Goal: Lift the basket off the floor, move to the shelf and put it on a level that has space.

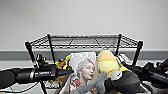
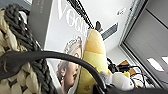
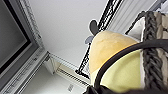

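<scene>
Head view: basket [image 1: 65,86] with magazine [image 1: 83,70], yellow plush [image 1: 108,62], grey plush [image 1: 125,81]; fingers' state indiscernible.

The basket [image 2: 23,67], cream weave under a dark braided rim, is seen close up; a magazine [image 2: 66,40] and a yellow plush toy [image 2: 93,57] stand inside.

Vogue magazine [image 1: 83,71] standing upright, cover face toward camera. Yellow plush [image 1: 108,62] just beside it, touching. Grey-and-black plush [image 1: 120,81] leaning across the front of both, grey limb over the magazine's lower corner. Small brown-and-yellow toy [image 1: 61,65] behind the magazine's other side. Plain pale wall [image 1: 84,17] with grey strip behind.
</scene>
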Tool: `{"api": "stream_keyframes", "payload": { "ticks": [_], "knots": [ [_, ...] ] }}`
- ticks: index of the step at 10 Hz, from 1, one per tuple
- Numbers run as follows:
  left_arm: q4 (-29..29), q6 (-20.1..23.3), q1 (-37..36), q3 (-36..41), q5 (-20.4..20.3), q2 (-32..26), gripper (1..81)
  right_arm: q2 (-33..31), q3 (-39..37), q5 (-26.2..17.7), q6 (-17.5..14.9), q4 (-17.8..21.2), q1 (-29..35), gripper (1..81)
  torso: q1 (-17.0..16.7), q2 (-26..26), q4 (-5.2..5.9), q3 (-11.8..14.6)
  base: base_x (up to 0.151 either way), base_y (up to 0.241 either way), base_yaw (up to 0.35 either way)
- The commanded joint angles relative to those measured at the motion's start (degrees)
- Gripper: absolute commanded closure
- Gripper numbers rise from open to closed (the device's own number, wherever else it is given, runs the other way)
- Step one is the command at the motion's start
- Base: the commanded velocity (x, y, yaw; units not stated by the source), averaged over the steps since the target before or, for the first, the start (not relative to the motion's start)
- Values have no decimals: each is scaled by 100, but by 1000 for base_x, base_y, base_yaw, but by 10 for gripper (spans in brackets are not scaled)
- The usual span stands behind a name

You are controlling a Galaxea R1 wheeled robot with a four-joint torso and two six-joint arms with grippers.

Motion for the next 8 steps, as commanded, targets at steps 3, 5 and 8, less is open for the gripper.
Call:
{"api": "stream_keyframes", "payload": {
  "ticks": [3, 5, 8],
  "knots": [
    [-54, -591, -1447, 62, -204, 117, 811, 42, 184, -566, -3, 538, 1386, 811, 0, 2, 0, 0, 0, 0, 0],
    [-63, -820, -1719, -52, -195, 126, 811, 68, 140, -618, -3, 784, 1728, 811, 0, 0, 0, 0, 0, 0, 0],
    [-63, -1189, -2211, -360, -46, 293, 811, 139, -168, -891, -3, 1118, 2063, 811, 0, 0, 0, 0, 0, 0, 0]
  ]
}}
